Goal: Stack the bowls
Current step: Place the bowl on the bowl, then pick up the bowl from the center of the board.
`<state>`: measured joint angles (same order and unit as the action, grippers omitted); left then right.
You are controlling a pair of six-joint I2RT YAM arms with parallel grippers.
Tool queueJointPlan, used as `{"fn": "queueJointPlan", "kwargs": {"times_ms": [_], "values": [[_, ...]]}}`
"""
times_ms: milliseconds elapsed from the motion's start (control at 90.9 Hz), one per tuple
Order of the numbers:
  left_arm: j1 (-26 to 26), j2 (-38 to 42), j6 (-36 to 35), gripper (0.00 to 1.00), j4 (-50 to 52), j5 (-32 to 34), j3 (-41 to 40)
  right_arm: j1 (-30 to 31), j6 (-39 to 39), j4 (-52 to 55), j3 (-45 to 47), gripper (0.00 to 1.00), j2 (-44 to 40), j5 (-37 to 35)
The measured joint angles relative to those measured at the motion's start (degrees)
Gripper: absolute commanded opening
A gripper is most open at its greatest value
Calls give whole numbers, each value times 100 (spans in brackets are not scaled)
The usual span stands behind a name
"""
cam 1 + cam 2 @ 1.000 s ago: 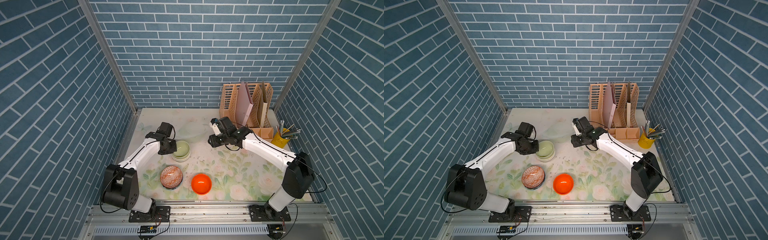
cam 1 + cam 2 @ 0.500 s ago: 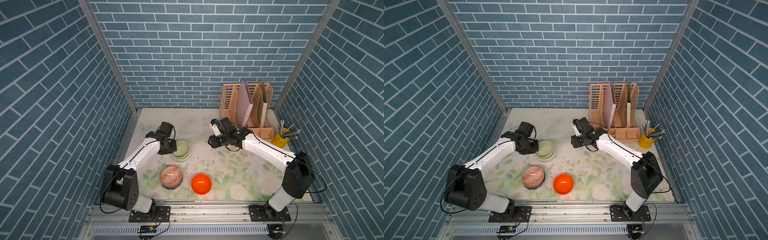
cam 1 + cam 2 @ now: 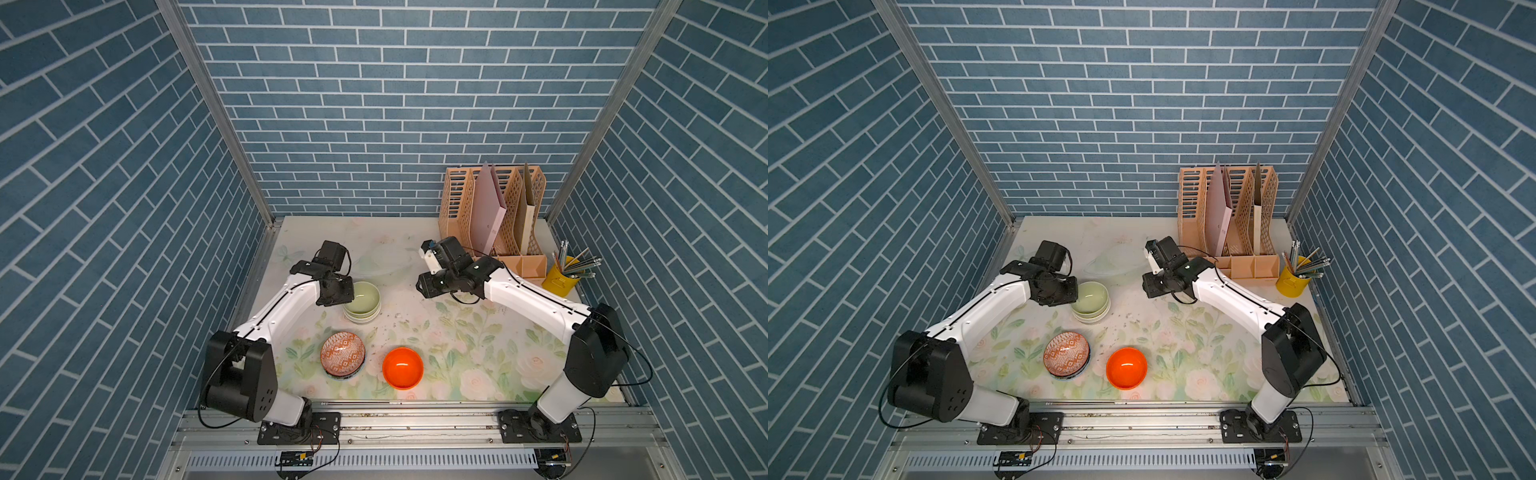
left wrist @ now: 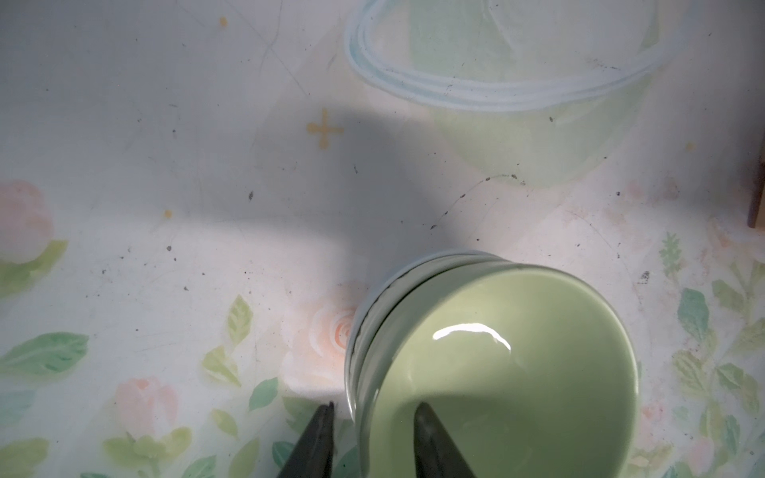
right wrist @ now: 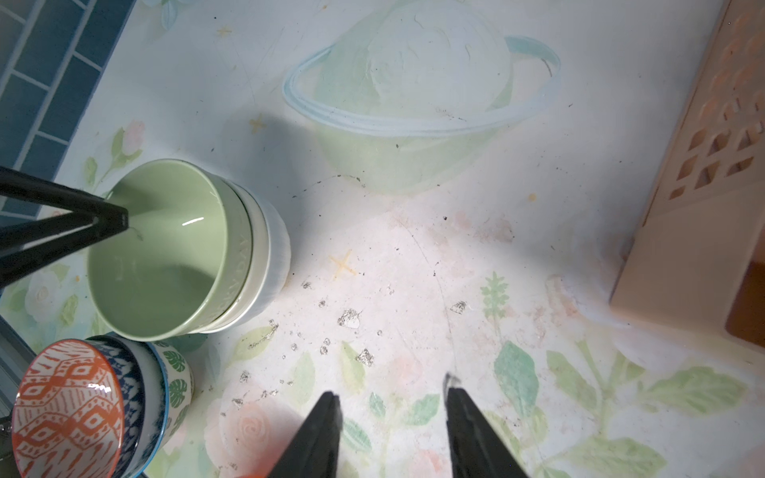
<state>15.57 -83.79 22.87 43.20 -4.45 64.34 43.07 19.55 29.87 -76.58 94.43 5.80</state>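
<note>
The left gripper [image 4: 374, 407] is parted a narrow way across the rim of the pale green bowl [image 4: 496, 372], one finger inside and one outside; the outer finger seems just clear of the wall, so nothing looks pinched. That bowl sits nested on a cream bowl [image 5: 258, 244] and a white bowl [image 5: 276, 256], near the left edge of the desk [image 3: 478, 345]. The right gripper [image 5: 391, 391] hangs over bare desk towards the middle, moderately open and holding nothing. Near the front left corner a red-orange patterned bowl [image 5: 66, 405] tops a blue floral bowl [image 5: 132, 385] and a leaf-print bowl [image 5: 176, 385]. An orange bowl [image 3: 402, 368] stands alone by the front edge. A file rack [image 3: 490, 216] and a yellow cup [image 3: 562, 280] fill the back right corner
</note>
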Motion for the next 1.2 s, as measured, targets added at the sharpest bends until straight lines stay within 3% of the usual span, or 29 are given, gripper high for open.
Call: {"fn": "queueJointPlan", "kwargs": {"times_ms": [341, 715, 1199], "values": [[2, 684, 4, 38, 264, 17, 238, 87, -87, 52, 669, 42, -632, 138], [9, 1552, 48, 39, 326, -343, -155, 1034, -208, 166, 1464, 42, -831, 398], [9, 1709, 50, 39, 350, -339, -299, 1580, -205, 72, 1808, 38, -734, 699]]}}
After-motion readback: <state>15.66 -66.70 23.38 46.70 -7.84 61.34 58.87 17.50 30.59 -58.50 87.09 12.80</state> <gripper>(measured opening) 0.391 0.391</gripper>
